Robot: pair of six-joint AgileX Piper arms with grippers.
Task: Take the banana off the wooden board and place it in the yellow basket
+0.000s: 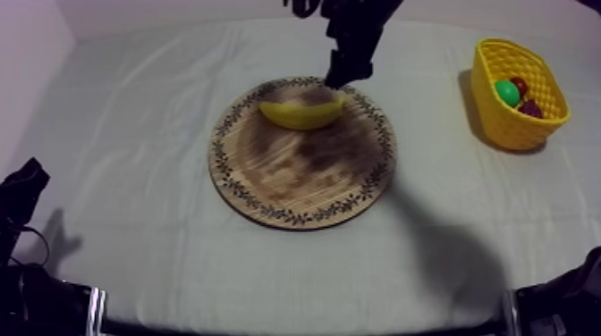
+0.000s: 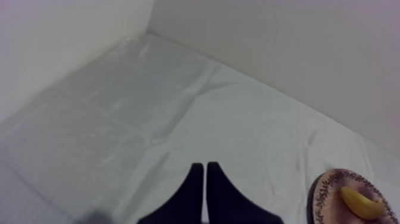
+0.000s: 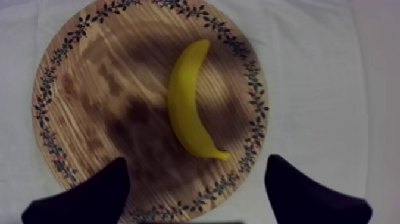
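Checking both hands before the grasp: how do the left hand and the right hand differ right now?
The left hand has its fingers together, shut on nothing; the right hand has its fingers spread open. The left hand sits low over bare cloth, off to the side of the board; the right hand hangs above the banana on the board. Both are black, and neither holds anything.

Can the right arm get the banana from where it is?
Probably yes. The right gripper hangs open over the banana, which lies alone on the board, with nothing between them. It should only need to come down and close.
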